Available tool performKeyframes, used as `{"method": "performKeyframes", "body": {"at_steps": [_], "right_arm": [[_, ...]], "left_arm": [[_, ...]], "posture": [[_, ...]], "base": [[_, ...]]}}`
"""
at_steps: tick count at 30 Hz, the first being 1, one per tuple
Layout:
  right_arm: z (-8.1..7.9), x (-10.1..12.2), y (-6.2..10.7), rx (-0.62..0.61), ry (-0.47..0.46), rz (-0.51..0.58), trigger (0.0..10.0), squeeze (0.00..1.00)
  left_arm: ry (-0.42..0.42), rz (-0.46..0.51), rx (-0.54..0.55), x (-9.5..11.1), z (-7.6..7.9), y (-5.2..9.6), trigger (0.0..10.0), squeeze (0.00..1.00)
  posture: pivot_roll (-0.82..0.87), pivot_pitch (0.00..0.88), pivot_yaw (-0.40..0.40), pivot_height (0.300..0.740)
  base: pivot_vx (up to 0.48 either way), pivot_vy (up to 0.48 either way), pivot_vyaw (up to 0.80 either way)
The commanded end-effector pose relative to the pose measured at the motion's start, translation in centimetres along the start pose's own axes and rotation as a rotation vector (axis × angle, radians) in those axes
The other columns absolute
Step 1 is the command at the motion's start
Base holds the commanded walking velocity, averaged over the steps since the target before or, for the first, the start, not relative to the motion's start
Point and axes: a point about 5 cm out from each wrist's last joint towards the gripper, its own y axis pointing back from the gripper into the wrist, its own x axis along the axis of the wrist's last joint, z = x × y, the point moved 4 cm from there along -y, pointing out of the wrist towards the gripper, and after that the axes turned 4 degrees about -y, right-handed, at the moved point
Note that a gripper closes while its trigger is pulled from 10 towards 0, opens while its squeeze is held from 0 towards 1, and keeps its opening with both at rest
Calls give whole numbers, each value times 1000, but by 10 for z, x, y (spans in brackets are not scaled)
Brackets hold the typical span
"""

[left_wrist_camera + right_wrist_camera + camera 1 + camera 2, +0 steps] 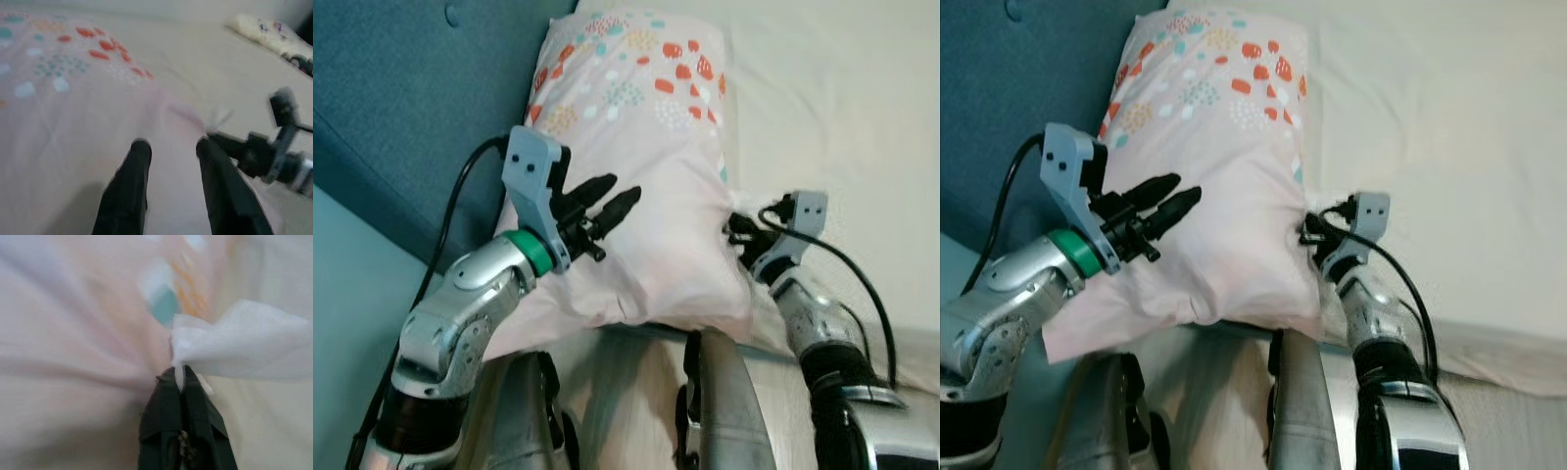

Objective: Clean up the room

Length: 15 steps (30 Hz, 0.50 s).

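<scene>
Pillow: the pink pillow point(636, 166) with orange and teal spots lies on the bed point(832, 117), its left side against the blue headboard point(401, 98), its near end overhanging the mattress edge toward the robot.
Right gripper: the right gripper point(741, 233) is at the pillow's right edge — fingers pressed together on a white tissue, its loose part sticking out from them in the right wrist view.
Left gripper: the left gripper point(607, 201) hovers just above the pillow's left half, fingers point(131, 181) spread and holding nothing; contact with the cloth is not clear.
Step in hand: likely picking up the tissue from the bed, with the right gripper holding it.
Next move: probably the right gripper lifts the tissue up and away from the pillow, while the left gripper stays where it is.
</scene>
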Motion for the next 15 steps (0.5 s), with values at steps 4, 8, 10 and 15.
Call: {"method": "performKeyframes", "body": {"at_steps": [4,8,10,15], "right_arm": [[-24,45,24,92,108,120,10000,0],[-26,68,38,81,161,169,10000,0],[-24,82,43,63,182,207,10000,0],[-30,96,45,59,152,264,10000,0]], "left_arm": [[-33,-14,-42,-4,-1,7,10000,0],[-41,-17,-64,-5,0,8,10000,0],[-39,-10,-68,-5,0,6,10000,0],[-12,21,-46,-2,2,1,10000,0]], "posture": [[-140,184,48,585],[-149,179,49,585],[-155,166,51,585],[-157,148,53,585]], "base": [[0,0,0],[0,0,0],[0,0,0],[0,0,0]]}}
